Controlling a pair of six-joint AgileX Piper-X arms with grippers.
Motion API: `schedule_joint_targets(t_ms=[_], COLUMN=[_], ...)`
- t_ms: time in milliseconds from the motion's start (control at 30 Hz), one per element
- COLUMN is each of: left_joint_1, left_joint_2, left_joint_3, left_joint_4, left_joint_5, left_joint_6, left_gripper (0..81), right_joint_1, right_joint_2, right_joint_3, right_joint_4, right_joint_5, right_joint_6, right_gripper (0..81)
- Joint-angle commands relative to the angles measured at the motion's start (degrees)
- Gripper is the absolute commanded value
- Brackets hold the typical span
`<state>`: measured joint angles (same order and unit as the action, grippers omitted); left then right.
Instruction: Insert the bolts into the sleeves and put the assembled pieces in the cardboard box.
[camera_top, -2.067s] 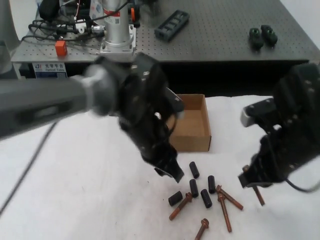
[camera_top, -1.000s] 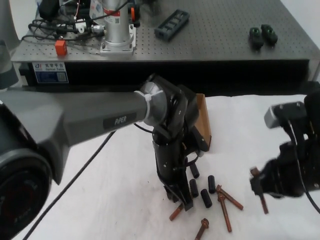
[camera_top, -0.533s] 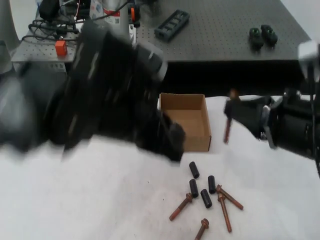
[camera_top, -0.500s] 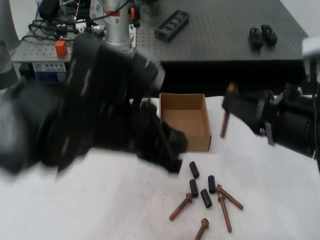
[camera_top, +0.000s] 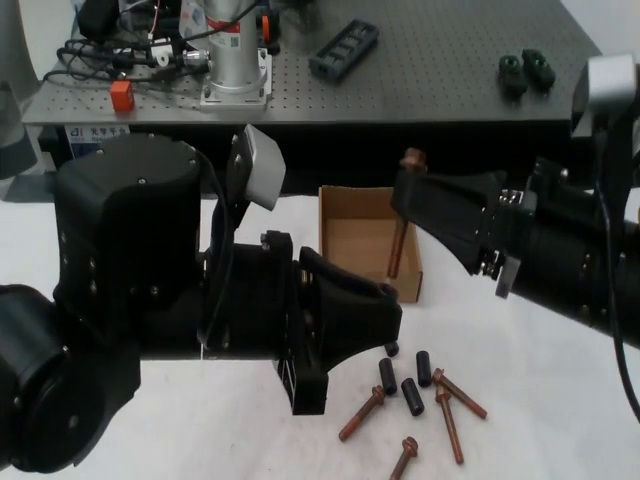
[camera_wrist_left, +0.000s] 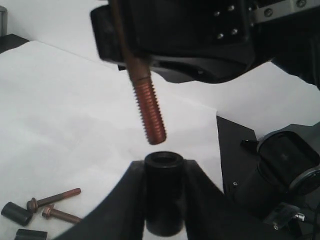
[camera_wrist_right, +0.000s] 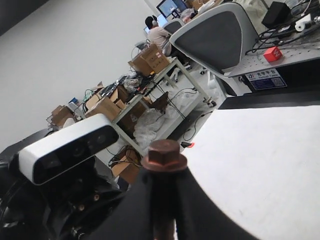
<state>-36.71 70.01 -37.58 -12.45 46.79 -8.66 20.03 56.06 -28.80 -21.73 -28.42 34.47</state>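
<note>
Left end effector (camera_wrist_left: 164, 172): I read its two fingers pressed against a black sleeve (camera_wrist_left: 163, 205), one finger on each side. The sleeve stands upright in that grip, open bore facing up, and is raised off the counter (camera_top: 560, 420).

Right end effector (camera_wrist_right: 164, 176): I read its fingers clamped on the shank of a copper-coloured bolt (camera_wrist_right: 164, 156), just under the hex head. The bolt hangs head up and threads down, and it looks slightly tilted in the left wrist view.

Alignment: in the left wrist view the threaded tip sits just above the sleeve's bore, close to its centre. A narrow gap shows between tip and rim, so the threads are not yet in the bore.

Position: in the high view the two end effectors meet near the middle of the counter. The bolt's shank shows in front of the right part of the cardboard box (camera_top: 355, 235). I cannot tell from that view whether the bolt hangs over the box or on the near side of it.

Loose stock: loose sleeves (camera_top: 387, 375) lie close together on the white counter covering, on the near side of the box. Four loose bolts (camera_top: 449, 425) lie beside them and nearer the camera, two of them with their heads together.
</note>
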Motion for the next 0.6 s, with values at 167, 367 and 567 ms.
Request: schedule_joint_targets(t_ms=[167, 367, 567], left_joint_1=[-0.01, -0.01, -0.01], left_joint_2=[-0.59, -0.59, -0.59], left_joint_3=[-0.33, -0.33, -0.33], left_joint_4=[-1.42, -3.64, -3.98], left_joint_5=[-0.37, -0.28, -4.23], left_joint_6=[-0.81, -2.99, -4.88], left_gripper=[0.7, 0.7, 0.7], right_joint_1=[0.16, 0.66, 3.06], right_joint_2=[0.12, 0.12, 0.12], right_joint_3=[0.02, 0.02, 0.02], right_joint_4=[1.32, 3.80, 4.31], right_joint_5=[-2.82, -4.17, -4.79], right_joint_6=[-0.75, -1.15, -5.10], right_gripper=[3.9, 3.9, 0.8])
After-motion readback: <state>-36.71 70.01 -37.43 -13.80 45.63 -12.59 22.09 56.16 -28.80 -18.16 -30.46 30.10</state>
